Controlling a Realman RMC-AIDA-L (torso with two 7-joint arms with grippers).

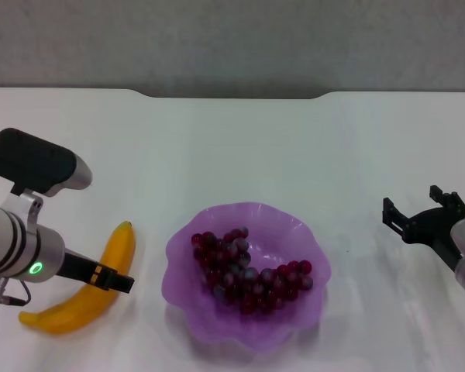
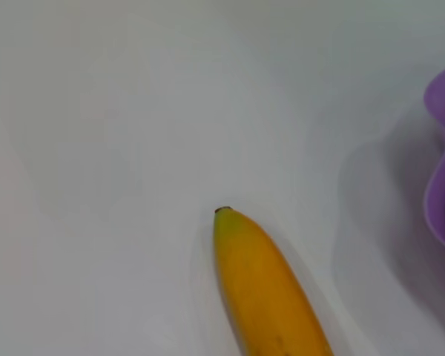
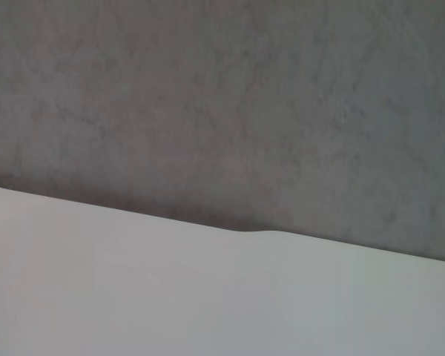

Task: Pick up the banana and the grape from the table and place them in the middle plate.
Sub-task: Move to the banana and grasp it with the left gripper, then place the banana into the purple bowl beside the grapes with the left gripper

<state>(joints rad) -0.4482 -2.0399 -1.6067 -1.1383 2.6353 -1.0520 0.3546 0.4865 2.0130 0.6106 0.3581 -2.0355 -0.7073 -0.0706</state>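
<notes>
Left tool (image 1: pixel 115 277): low over the near-left part of the desk (image 1: pixel 240 147), its dark fingertip lying across the middle of the banana. Whether its fingers are apart or closed cannot be told; the left wrist view shows none of them.

Banana (image 1: pixel 89 291): yellow-orange, curved, lying flat on the desk just left of the middle plate and apart from it. One tip points toward the far edge, the other toward the near-left corner. In the left wrist view its tapered end (image 2: pixel 263 282) rests on bare white surface, with a slice of purple rim (image 2: pixel 443 170) at the side.

Middle plate (image 1: pixel 294 232): translucent purple, wavy scalloped rim, standing at the near centre of the desk.

Grape (image 1: pixel 244 271): a long bunch of dark red-purple berries, some greyish, lying inside the middle plate in a curve from its far left to its right side.

Right tool (image 1: pixel 420 213): black, raised above the right part of the desk, well apart from the plate, fingers spread wide and holding nothing.

Desk: white, with a shallow notch in the far edge, seen also in the right wrist view (image 3: pixel 170 289) beneath a grey wall (image 3: pixel 222 96).
</notes>
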